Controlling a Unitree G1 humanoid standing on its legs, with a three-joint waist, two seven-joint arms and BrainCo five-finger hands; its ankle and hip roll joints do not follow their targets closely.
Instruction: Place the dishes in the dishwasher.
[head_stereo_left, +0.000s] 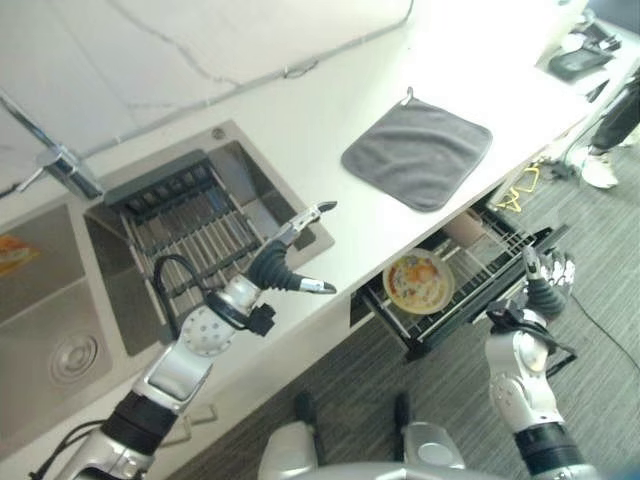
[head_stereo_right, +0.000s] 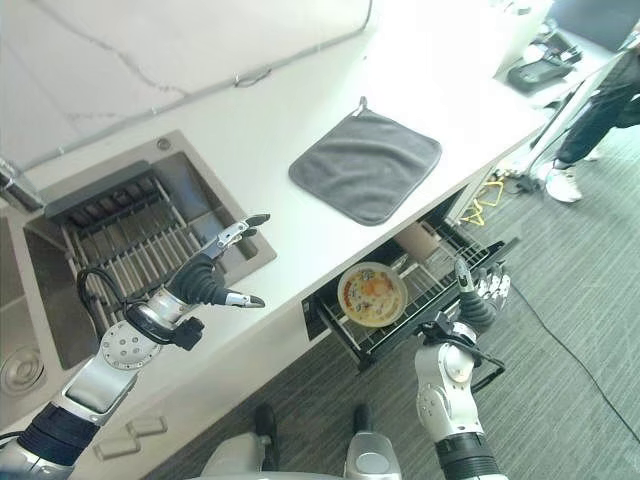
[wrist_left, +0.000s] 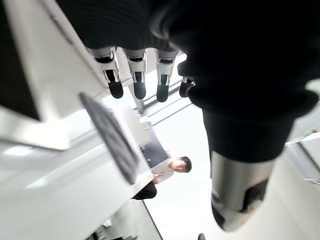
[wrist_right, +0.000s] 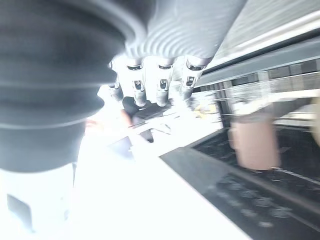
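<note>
A yellow patterned plate (head_stereo_left: 419, 282) lies in the pulled-out black wire dishwasher rack (head_stereo_left: 498, 278) under the counter, and a pinkish cup (head_stereo_left: 464, 228) sits behind it in the rack, also seen in the right wrist view (wrist_right: 254, 143). My left hand (head_stereo_left: 278, 264) hovers over the white counter's front edge beside the sink, fingers straight and thumb spread, holding nothing. Just off the rack's outer corner, my right hand (head_stereo_left: 547, 278) stands with its fingers straight and upright, empty.
A grey cloth (head_stereo_left: 417, 152) lies on the white counter (head_stereo_left: 330, 110). The sink (head_stereo_left: 190, 225) holds a dark wire drying rack, with a faucet (head_stereo_left: 58, 160) behind it. A person stands at the far right (head_stereo_left: 612, 135). Striped carpet lies below.
</note>
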